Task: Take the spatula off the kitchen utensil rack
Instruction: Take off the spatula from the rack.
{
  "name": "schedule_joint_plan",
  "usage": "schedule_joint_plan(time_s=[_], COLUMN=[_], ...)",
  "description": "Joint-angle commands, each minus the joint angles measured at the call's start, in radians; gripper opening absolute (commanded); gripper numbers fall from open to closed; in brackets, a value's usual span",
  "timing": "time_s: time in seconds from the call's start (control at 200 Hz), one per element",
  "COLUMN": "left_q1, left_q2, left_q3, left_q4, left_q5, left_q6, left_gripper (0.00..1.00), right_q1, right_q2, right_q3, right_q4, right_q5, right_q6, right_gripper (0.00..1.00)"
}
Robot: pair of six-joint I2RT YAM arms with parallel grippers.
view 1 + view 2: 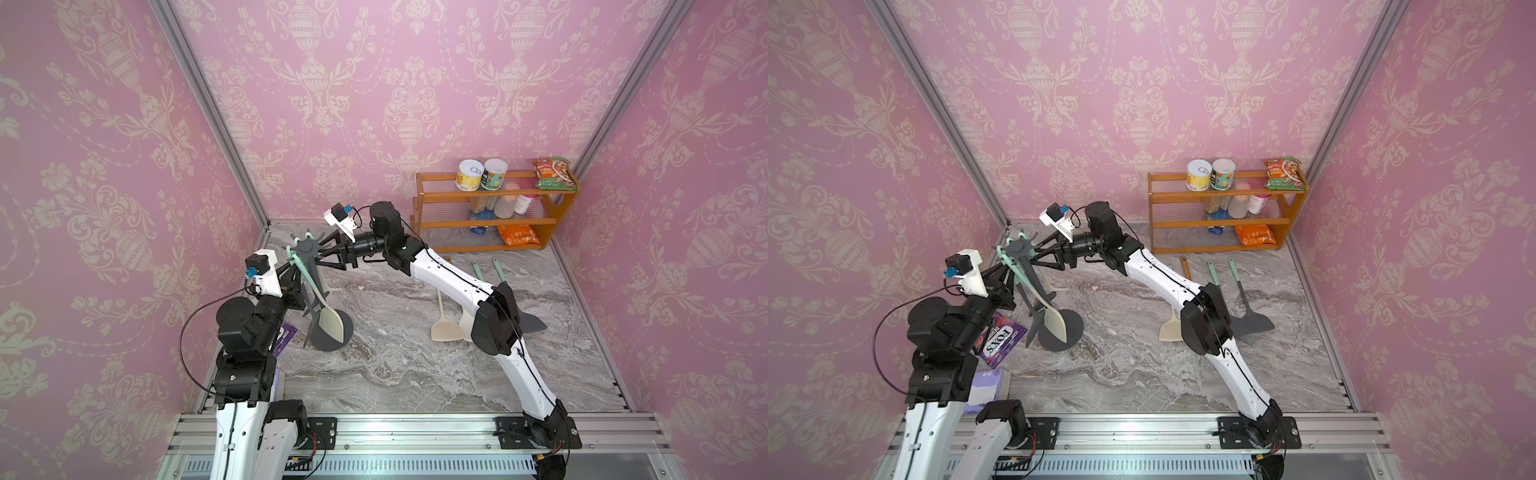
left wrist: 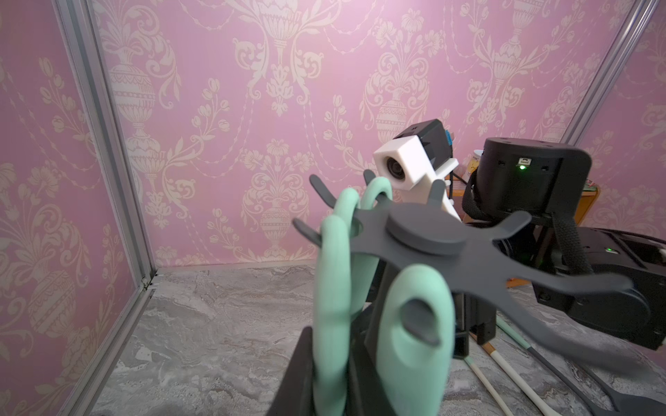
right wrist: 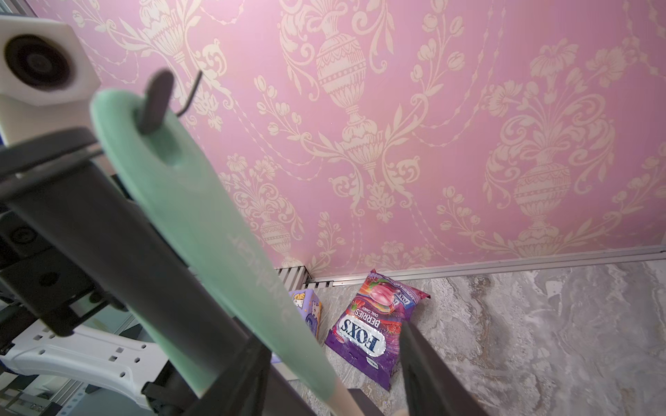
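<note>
Spatula [image 1: 330, 326], with a mint handle and a cream blade, hangs on the kitchen utensil rack [image 1: 306, 248]. In the right wrist view, one hook of the dark crown goes through the hole at the end of the handle. The blade hangs low, near the round base of the rack.

The right gripper [image 1: 319, 255] is at the side of the crown. Its jaws stand apart, about half wide, and the spatula handle passes between them just under the crown. The handle is close to one finger, and a clear gap remains to the other finger [image 3: 425, 360], so the jaws do not grip it.

The left gripper [image 1: 1011, 261] is on the opposite side of the pole from the right jaws. Its jaws are drawn narrow, closed, right at the pole under the crown. Whether they pinch the pole or a mint handle, I cannot tell.

A dark grey utensil [image 1: 1034, 320] hangs just beside the spatula, below both pairs of jaws. Beyond the right jaws a purple candy bag [image 3: 374, 324] lies on the counter [image 1: 415, 374]. Well apart from both jaws, a cream turner [image 1: 446, 330] and a dark grey turner [image 1: 1252, 322] lie flat on the counter, near the orange wooden shelf [image 1: 490, 224].
</note>
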Motion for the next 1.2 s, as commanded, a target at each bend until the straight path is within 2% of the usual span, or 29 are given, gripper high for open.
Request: schedule_joint_plan(time_s=[0.0,0.15,0.28,0.7,0.925,1.196], left_q1=[-0.003,-0.003,-0.003,-0.003,-0.003,-0.003], left_q2=[0.008,0.006,0.005,-0.001,-0.002,-0.006], left_q3=[0.013,0.013,0.017,0.012,0.014,0.012], left_q4=[-0.027,-0.028,-0.027,-0.020,-0.023,-0.027], left_q5=[0.012,0.012,0.013,0.012,0.012,0.010], left_q6=[0.007,0.007,0.009,0.006,0.006,0.006], left_gripper=[0.00,0.00,0.00,0.00,0.00,0.00], right_q1=[0.037,0.066,0.069,0.047,0.036,0.034], right_q2=[-0.007,-0.030,-0.042,-0.140,-0.146,-0.094], right_q3=[0.006,-0.023,-0.055,-0.213,-0.205,-0.084], right_q4=[-0.034,-0.080,-0.041,0.012,0.025,-0.091], right_q5=[0.037,0.111,0.149,0.236,0.280,0.385], right_q6=[-0.082,-0.177,-0.172,-0.191,-0.181,-0.247], right_gripper=[0.57,0.51,0.37,0.17,0.00,0.00])
